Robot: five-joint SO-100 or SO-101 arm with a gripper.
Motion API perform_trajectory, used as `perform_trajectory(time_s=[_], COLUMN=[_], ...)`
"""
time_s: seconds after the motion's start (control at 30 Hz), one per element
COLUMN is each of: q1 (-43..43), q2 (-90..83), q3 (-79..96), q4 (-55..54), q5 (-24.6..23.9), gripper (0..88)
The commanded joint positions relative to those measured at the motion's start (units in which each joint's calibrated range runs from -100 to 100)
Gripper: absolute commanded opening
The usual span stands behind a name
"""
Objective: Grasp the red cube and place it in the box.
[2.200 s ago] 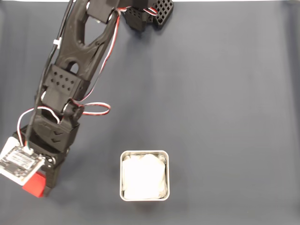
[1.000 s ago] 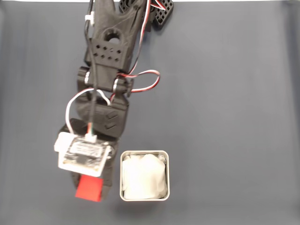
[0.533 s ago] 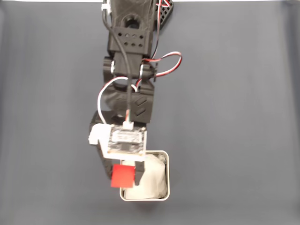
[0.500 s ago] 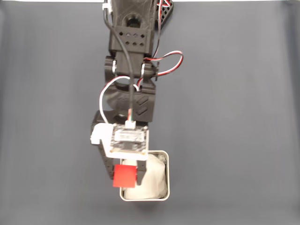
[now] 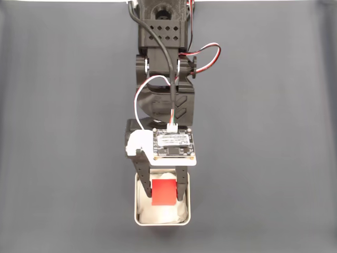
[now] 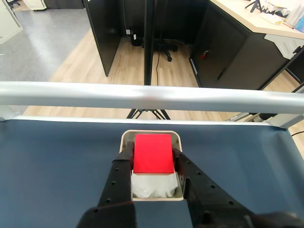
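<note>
Fixed view, left to right. The left part of the dark table (image 5: 63, 158) carries nothing relevant to the step. At centre, the arm reaches down the frame, and the gripper (image 5: 161, 194) is closed on the red cube (image 5: 164, 192), one finger on each side face. The cube sits directly above the box (image 5: 138, 219), inside its rim outline, with the white lining (image 5: 163, 214) visible below and around it. To the right there is only bare table.

Wrist view, left to right. The left finger (image 6: 118, 178) presses the cube's (image 6: 152, 153) left face; the cube covers the far half of the box (image 6: 124, 137) opening; the right finger (image 6: 190, 178) presses the opposite face. A metal rail (image 6: 61, 92) crosses behind the table edge.

Assessment: the step in hand is the release. Whether the cube is touching the lining cannot be determined. Recommended practice is to lower until the cube is seated within the walls, keep it centred away from the far rim, then open the jaws only slightly so neither finger knocks the tin's side walls. Withdraw straight up so that the lining is not dragged.
</note>
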Motion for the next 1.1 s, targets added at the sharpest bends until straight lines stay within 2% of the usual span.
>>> perform_trajectory(time_s=[0.0, 0.37, 1.07], q1=[-0.9, -0.7, 0.0], q2=[-4.3, -1.6, 0.6], q3=[0.2, 2.4, 4.7], q4=[-2.3, -6.9, -9.0], q5=[0.6, 0.1, 0.6], gripper=[1.4, 1.4, 1.4])
